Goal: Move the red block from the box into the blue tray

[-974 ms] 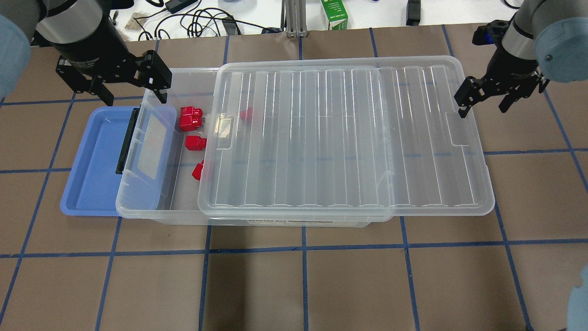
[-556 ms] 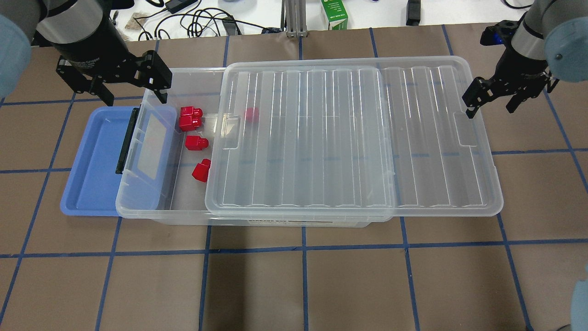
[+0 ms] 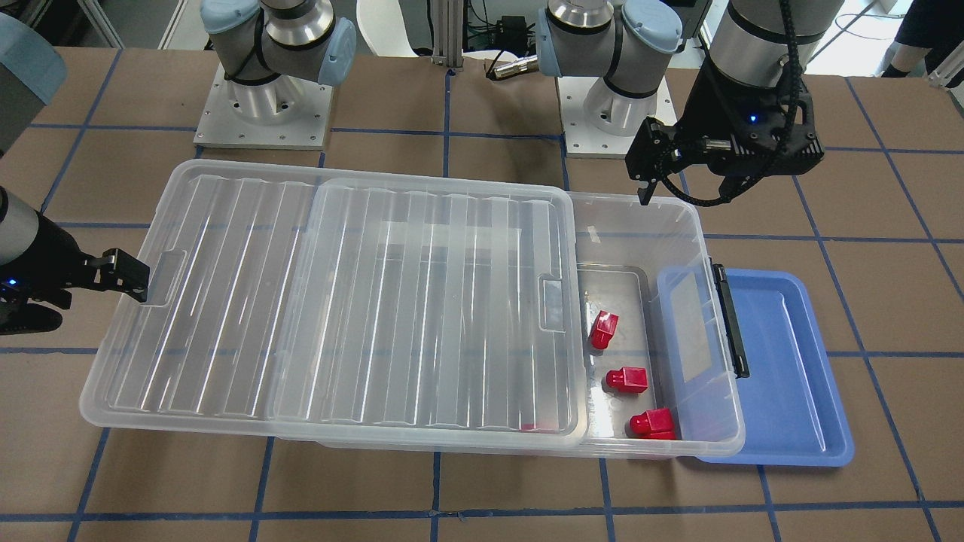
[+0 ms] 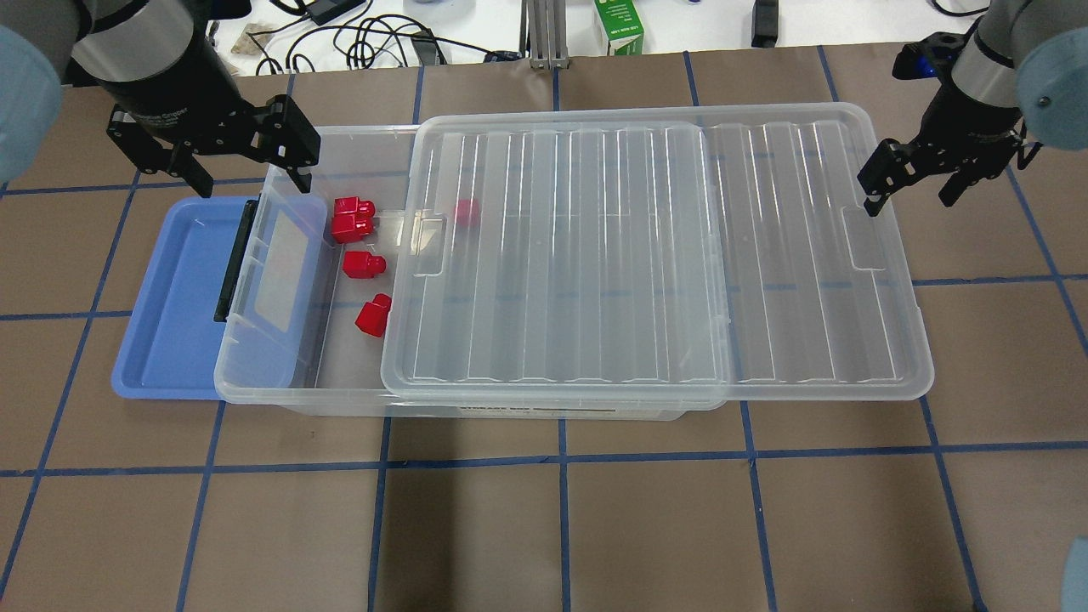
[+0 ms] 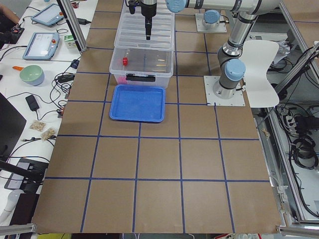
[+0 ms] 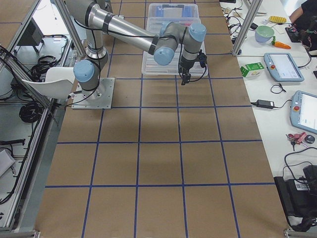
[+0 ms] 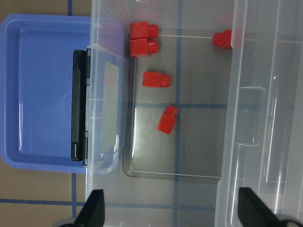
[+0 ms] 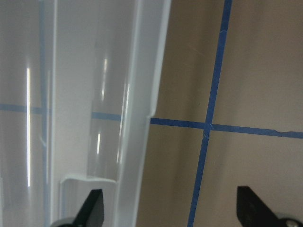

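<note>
Brown worktop [image 4: 544, 527] carries the box [image 4: 357, 136], whose lid [image 4: 646, 255] now sits further from its latch end, baring four red blocks [image 4: 364, 265] inside for the open left gripper [image 4: 252, 178] nearby; the right gripper [image 4: 908, 201], open, straddles the lid's far rim.

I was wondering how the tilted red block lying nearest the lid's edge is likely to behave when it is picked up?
The red block looks glossy, so it may be slippery in a grip. Small, hard-looking plastic, it is probably light and stiff. Lying flat on the box floor, it seems unlikely to roll.
</note>
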Motion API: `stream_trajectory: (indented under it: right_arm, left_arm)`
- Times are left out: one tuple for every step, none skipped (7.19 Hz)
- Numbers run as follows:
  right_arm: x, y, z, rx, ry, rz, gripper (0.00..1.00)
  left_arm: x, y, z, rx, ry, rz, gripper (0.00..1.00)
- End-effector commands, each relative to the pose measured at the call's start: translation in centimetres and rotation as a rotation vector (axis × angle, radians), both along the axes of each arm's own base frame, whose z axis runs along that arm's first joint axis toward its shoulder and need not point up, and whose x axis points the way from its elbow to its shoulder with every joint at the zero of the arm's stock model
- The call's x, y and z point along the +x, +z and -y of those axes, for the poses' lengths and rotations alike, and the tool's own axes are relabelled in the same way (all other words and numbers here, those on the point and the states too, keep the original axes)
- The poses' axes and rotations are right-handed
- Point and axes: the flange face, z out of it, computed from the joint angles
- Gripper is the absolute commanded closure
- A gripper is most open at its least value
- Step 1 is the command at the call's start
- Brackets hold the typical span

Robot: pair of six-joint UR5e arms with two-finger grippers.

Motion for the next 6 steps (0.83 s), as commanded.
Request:
stream_trajectory:
  right_arm:
    - [1.4,5.2,-3.0,-0.025,-0.003,-0.001,0.00]
    - [2.1,8.4,-4.9,-0.049,-0.031,-0.013,0.00]
    - [2.5,10.4,-6.4,-0.067,-0.045,-0.027,0.00]
    - [2.6,10.5,-7.3,-0.033,-0.044,-0.035,0.00]
    - [2.6,10.0,-7.4,-0.018,-0.047,-0.037,0.00]
    - [2.6,10.3,-7.7,-0.022,-0.047,-0.045,0.00]
  left_arm:
    - [0.0,0.1,-0.1,-0.001,-0.001,0.000,0.00]
    - [0.0,0.1,-0.3,0.005,-0.005,0.000,0.00]
    - [-0.2,-0.6,0.2,0.017,-0.011,-0.006,0.00]
    - [-0.1,-2.7,0.8,0.054,-0.021,-0.012,0.00]
    - [0.4,-5.6,0.9,0.087,-0.046,-0.021,0.00]
    - [0.4,-8.3,1.4,0.052,-0.103,-0.019,0.00]
